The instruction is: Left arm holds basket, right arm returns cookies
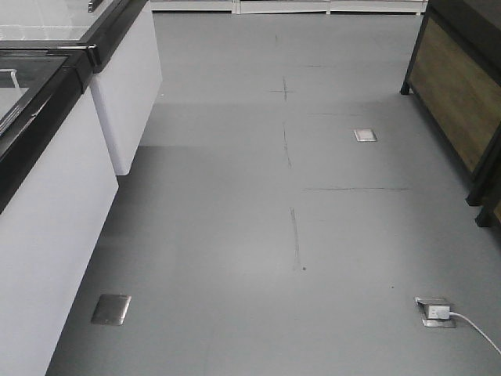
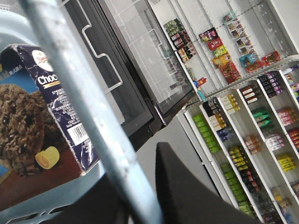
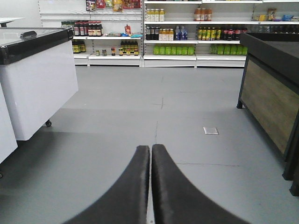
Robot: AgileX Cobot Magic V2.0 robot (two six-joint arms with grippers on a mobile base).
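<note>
The cookies (image 2: 44, 116) lay in the basket (image 2: 51, 201), behind its handle (image 2: 79, 93); the left gripper (image 2: 161, 177) held that handle, one finger on each side of it; the right gripper (image 3: 150, 186) faced the aisle, fingers pressed together, empty. The return had seemingly not begun; next, the right fingers would need to spread and reach past the handle for the cookies.
</note>
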